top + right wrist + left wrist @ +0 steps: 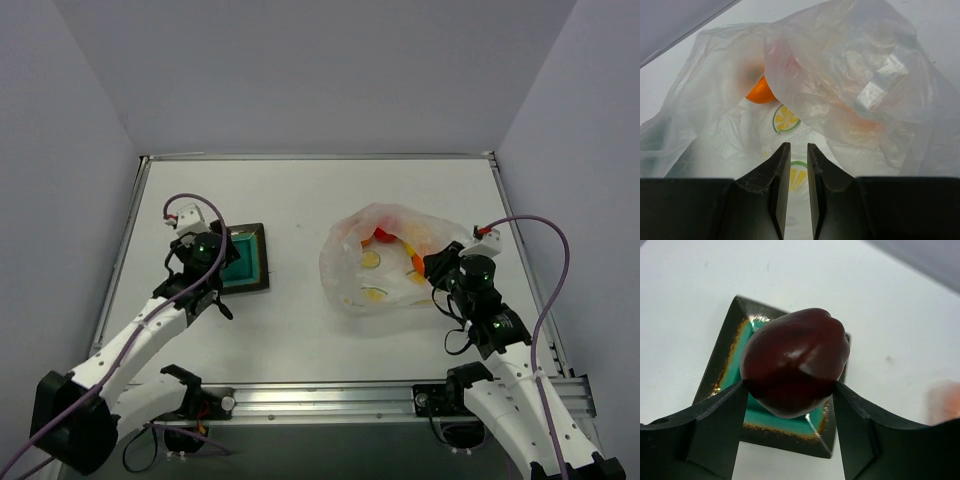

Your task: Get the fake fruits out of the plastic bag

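My left gripper point(790, 390) is shut on a dark red fake fruit point(795, 360), which hangs well above the teal square plate point(730, 335). In the top view this gripper point(228, 252) hovers over the plate point(257, 268). The clear plastic bag point(375, 265) with lemon-slice prints lies right of centre. A red fruit point(383, 236) and orange shapes show through it. My right gripper point(438, 268) sits at the bag's right edge. In the right wrist view its jaws point(798, 147) stand nearly together above the bag, and an orange fruit point(759, 92) lies deeper inside.
The white table point(300, 330) has raised metal edges on all sides. Grey walls close in on the back and both sides. Cables loop off both wrists.
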You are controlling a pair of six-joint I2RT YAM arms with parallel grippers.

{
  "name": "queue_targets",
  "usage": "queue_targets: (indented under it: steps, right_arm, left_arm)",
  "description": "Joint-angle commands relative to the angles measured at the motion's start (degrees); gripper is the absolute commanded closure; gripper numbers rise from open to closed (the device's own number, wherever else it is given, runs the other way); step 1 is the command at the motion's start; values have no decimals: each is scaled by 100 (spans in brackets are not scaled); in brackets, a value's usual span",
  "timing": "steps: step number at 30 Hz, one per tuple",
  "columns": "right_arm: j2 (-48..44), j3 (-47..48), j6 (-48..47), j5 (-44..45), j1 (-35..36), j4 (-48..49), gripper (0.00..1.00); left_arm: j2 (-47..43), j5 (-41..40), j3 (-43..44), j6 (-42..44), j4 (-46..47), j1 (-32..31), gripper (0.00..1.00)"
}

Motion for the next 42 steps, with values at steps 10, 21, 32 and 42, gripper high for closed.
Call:
queue_targets:
  steps: [10, 21, 32, 42]
  right_arm:
    - [-91, 581, -293, 488, 29, -323, 44]
    - [189, 775, -293, 314, 46, -509, 50]
    - [866, 696, -522, 250, 73, -394, 49]
    - [1929, 836, -407, 1833, 47, -96, 18]
  left_arm:
    - [1857, -53, -19, -484, 754, 354, 29]
    - [708, 1069, -336, -520, 912, 223, 4]
    - [-94, 1485, 182, 842, 1614, -3941, 28]
    - [2390, 1951, 1886, 1247, 2406, -4488, 26]
